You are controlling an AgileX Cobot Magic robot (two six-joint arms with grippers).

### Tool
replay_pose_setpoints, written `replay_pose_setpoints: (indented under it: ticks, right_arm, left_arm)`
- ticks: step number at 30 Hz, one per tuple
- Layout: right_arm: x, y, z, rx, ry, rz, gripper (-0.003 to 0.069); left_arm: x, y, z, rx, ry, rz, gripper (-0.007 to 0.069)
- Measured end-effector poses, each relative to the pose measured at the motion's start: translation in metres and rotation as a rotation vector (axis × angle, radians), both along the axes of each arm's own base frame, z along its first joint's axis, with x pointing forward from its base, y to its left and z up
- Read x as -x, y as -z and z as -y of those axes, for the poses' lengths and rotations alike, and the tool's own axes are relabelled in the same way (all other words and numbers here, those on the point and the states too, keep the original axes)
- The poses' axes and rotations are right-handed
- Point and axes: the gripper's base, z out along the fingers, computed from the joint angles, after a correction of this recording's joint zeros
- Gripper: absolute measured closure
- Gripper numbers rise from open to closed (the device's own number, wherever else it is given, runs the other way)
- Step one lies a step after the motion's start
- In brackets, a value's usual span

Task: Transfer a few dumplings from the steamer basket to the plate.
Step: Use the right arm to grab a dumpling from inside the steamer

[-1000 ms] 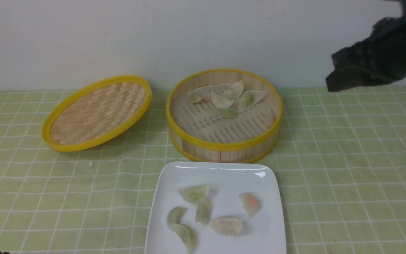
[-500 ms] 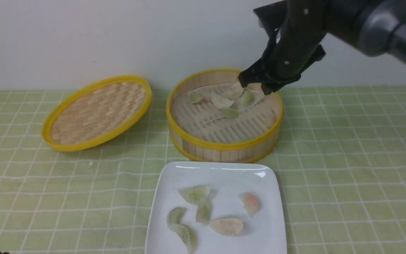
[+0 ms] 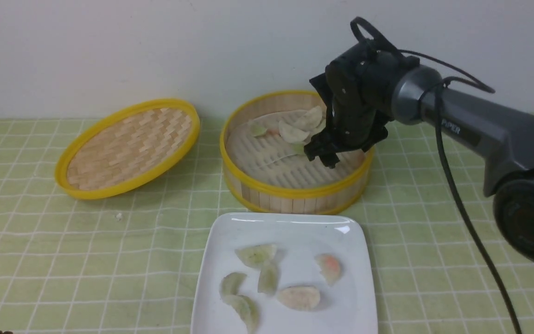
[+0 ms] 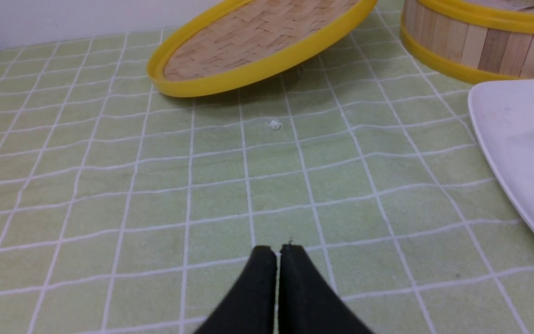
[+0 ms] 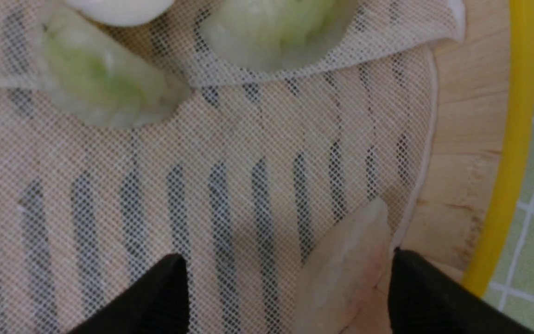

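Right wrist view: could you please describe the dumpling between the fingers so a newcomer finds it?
Find the steamer basket behind the plate. The dumpling lies by its right-hand wall, under the open right gripper. Unlike the clustered green ones, it is pinkish-cream and alone.

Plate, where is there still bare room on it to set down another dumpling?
The plate is bare along its far edge, between the rim nearest the basket and the first dumplings, and down its right side past the pinkish dumpling. The near left part is crowded with green ones.
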Motion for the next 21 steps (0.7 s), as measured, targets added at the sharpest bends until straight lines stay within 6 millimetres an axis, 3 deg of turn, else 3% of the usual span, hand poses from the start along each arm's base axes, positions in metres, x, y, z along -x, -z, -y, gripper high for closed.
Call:
replay_pose_setpoints:
  ticks: [10, 21]
  right_arm:
    - [-0.002, 0.01, -0.006, -0.051, -0.013, -0.015, 0.0114]
    - [0.002, -0.01, -0.024, -0.224, -0.081, -0.03, 0.0113]
  left_arm:
    - [0.0, 0.0, 0.0, 0.0, 0.0, 0.0, 0.0631]
    - [0.0, 0.0, 0.0, 0.0, 0.0, 0.0, 0.0631]
